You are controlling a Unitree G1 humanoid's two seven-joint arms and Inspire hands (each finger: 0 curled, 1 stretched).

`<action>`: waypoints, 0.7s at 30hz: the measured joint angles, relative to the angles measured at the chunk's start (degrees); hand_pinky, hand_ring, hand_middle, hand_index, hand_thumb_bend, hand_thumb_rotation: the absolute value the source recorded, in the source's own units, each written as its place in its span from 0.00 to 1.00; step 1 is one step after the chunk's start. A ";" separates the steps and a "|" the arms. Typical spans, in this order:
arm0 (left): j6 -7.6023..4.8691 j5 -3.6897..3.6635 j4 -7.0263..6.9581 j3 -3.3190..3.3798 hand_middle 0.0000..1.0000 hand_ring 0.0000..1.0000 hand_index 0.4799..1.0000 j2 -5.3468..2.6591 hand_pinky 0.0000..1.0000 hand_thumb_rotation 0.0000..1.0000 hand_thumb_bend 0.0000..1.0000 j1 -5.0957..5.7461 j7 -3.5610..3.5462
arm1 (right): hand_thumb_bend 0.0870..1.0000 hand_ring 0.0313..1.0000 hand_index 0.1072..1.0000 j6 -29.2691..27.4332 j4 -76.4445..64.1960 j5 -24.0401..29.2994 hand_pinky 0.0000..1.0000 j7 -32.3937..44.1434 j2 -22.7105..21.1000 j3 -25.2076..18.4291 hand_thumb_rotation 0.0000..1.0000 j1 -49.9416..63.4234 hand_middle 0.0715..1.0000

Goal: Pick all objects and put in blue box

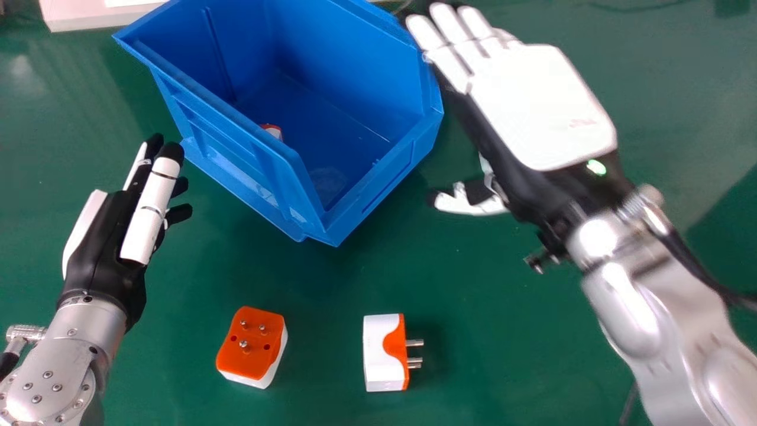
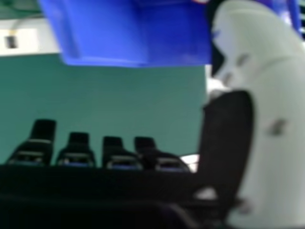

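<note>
Head view: the blue box (image 1: 349, 77) sits (askew) beside the right hand (image 1: 538, 106).

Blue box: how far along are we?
Apparently done: one red-and-white item in the blue box. In hand: nothing visible; right hand and left hand both open. Remaining: prongs-up adapter and sideways adapter on the green table.

Green table (image 1: 502, 331), white slab (image 1: 74, 18)

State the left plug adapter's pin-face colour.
The pin face is orange, seen best in the head view.
</note>
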 measured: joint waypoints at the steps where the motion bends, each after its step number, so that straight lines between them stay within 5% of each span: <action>1: -0.12 0.01 0.12 0.00 0.97 0.95 1.00 0.00 0.90 1.00 0.51 -0.07 -0.01 | 0.54 1.00 0.99 0.18 -1.32 -0.14 0.97 0.33 -0.19 -0.87 0.07 1.58 1.00; 8: -0.92 0.05 1.30 0.03 0.97 0.95 1.00 0.06 0.90 1.00 0.50 -0.25 -0.05 | 0.53 1.00 1.00 1.84 -4.82 -1.75 0.99 1.09 -0.12 -6.63 0.08 8.52 1.00; 21: -2.07 0.14 2.68 0.08 0.97 0.95 1.00 0.14 0.90 1.00 0.50 -0.45 -0.30 | 0.54 1.00 0.99 5.25 6.83 -2.73 0.94 0.39 1.57 -7.80 0.07 4.73 1.00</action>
